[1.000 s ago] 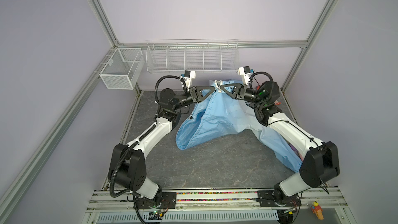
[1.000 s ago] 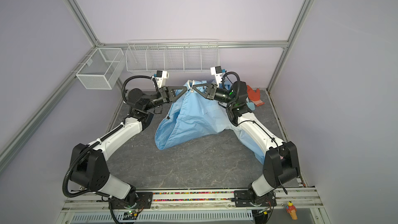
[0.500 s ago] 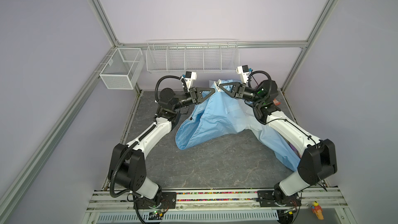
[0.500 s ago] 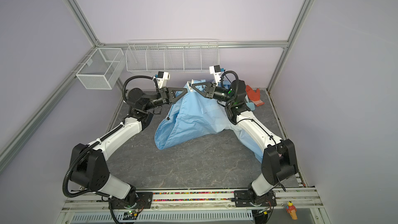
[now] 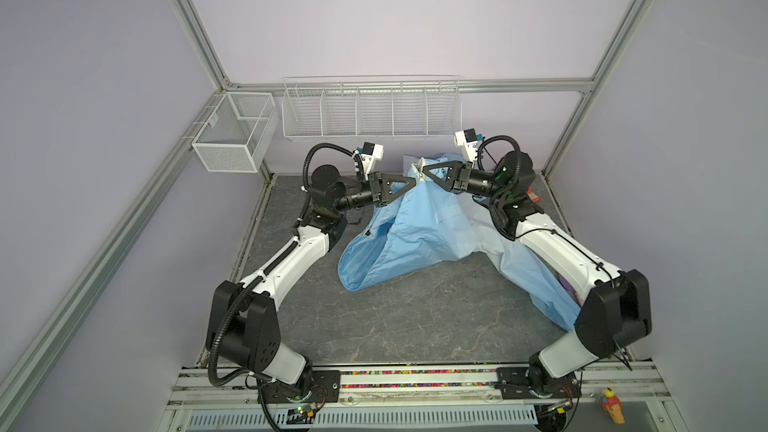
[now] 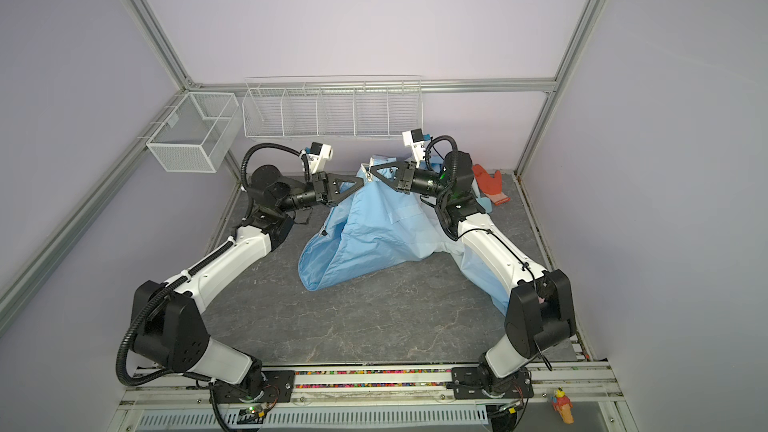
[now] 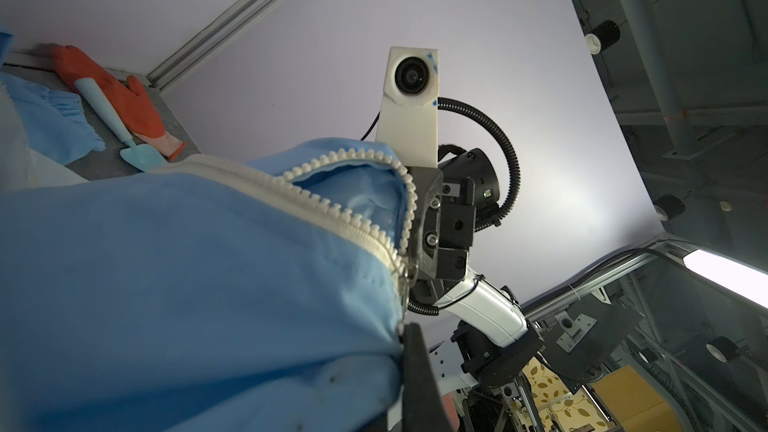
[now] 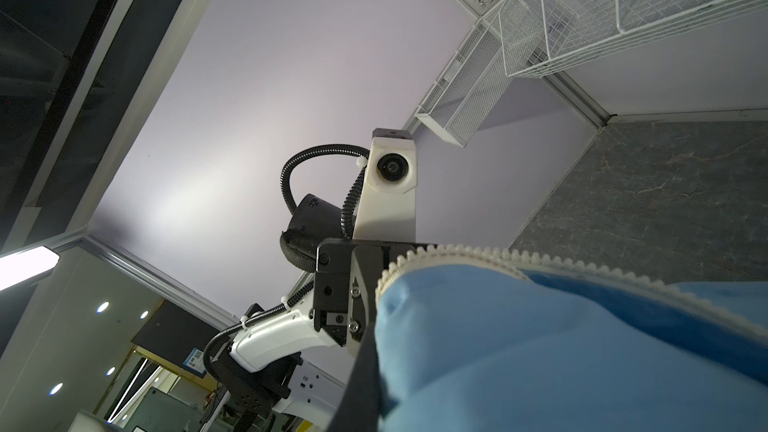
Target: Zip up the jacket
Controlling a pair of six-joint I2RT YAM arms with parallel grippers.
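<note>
Blue jacket (image 5: 415,234) hung over the rear tabletop (image 5: 415,326), L gripper (image 5: 412,181) & R gripper (image 5: 427,171) both clamped on it by the zipper (image 7: 332,209). Risk: thin fabric could slip out if arms pulled apart, misaligning teeth.

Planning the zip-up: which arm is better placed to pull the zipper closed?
Right, probably: the right claw grips the jacket at the zipper edge; the left claw grips there too, anchoring.

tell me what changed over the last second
The right hand barely moved; the left hand sank slightly, carrying the held top of the jacket along. Nothing was taken or let go: both hands stay shut on the jacket, its lower part still lies on the table, and the orange glove is unmoved.
</note>
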